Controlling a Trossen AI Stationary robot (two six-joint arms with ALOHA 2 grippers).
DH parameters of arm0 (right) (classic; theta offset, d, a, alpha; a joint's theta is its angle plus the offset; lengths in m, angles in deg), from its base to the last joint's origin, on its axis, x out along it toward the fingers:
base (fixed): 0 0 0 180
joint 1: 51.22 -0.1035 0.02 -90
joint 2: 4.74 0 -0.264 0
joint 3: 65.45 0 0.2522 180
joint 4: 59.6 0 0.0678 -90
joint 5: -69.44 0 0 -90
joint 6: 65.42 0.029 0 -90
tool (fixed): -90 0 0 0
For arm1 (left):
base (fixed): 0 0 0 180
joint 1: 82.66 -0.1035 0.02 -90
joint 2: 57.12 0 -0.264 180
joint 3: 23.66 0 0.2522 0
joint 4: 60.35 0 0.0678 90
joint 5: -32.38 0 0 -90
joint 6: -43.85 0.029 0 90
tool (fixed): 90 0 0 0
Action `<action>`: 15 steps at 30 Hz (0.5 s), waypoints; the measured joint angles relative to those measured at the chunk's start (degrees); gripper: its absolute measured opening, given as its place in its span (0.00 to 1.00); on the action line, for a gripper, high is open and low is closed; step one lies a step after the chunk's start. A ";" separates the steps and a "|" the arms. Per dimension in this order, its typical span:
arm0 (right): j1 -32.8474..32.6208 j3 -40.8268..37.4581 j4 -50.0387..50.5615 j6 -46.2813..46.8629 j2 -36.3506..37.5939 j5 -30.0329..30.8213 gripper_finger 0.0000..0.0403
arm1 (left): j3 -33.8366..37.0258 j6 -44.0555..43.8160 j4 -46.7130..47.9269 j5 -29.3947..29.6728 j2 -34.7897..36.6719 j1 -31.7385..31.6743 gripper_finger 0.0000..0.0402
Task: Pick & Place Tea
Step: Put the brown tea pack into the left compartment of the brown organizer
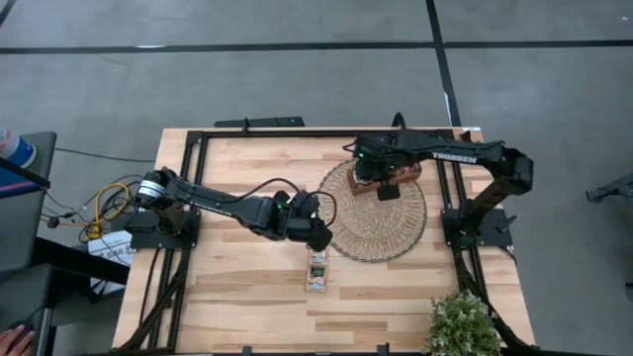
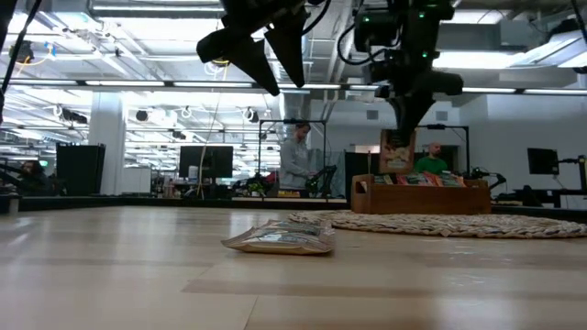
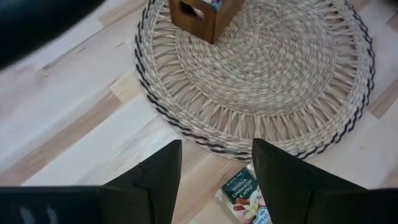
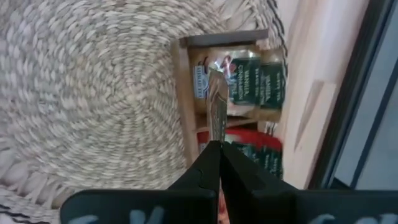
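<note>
Where pale wooden table (image 2: 110,275) ends, a bright open-plan office.

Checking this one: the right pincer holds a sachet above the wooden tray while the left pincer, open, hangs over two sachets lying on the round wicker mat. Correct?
Not quite. The two pale tea sachets lie on the bare light wooden table, just off the round woven wicker mat, as the high view shows. The rest stands: right pincer, pale tea sachet, oblong wooden tray, left pincer.

R gripper (image 4: 217,144) fingers pinched tight on a tea sachet (image 4: 215,102), seen edge-on, held over the wooden tray (image 4: 184,99). More sachets in tray: pale w/ green labels (image 4: 249,84), red ones (image 4: 252,155) next compartment. Tray sits on wicker mat (image 4: 87,93).
</note>
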 joint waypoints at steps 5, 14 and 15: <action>0.26 2.95 0.28 -2.08 -2.76 -0.27 0.00 | 0.00 -0.07 -0.24 0.06 0.00 0.59 0.47; 2.87 3.43 0.24 -7.50 -7.51 -2.78 0.00 | 0.00 0.05 -0.36 1.56 0.00 1.59 0.47; 3.28 3.51 0.16 -7.50 -7.90 -2.78 0.00 | 0.00 0.05 -0.41 1.59 0.00 1.70 0.47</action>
